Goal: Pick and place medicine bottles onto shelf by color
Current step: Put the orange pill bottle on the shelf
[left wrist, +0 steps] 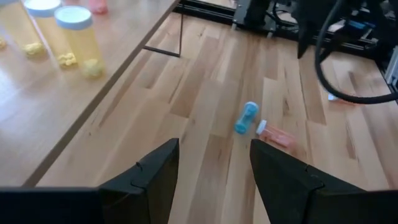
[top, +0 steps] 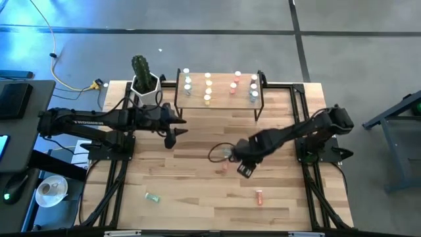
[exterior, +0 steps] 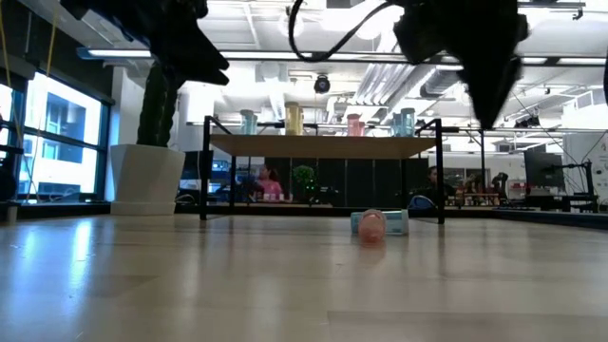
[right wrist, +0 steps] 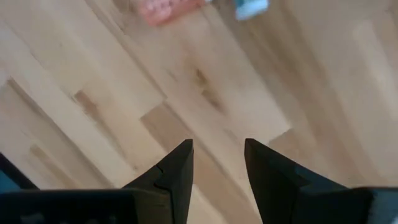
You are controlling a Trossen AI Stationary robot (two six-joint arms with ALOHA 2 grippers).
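Two dark fingers of the right gripper (right wrist: 217, 162) stand apart above bare plank, pinching nothing. At the edge of that wrist view a pink-red bottle (right wrist: 163, 10) and a pale bluish bottle (right wrist: 251, 7) are each cut off, so their full length cannot be read there. From the left wrist, the bluish bottle (left wrist: 246, 118) lies on its side on the light wooden tabletop (top: 197, 204), and the pink-red one (left wrist: 275, 134) lies just beside it, white cap toward it, long axis crosswise to its neighbour's. The low view shows the pink one end-on. The left gripper (left wrist: 214, 171), spread and empty, hangs in front of the pale-wood, black-legged shelf (top: 223, 103), where bottles stand upright in four rows. A green bottle (top: 153, 197) and another pink one (top: 259, 196) lie flat toward the table's near edge, too small to tell cap ends.
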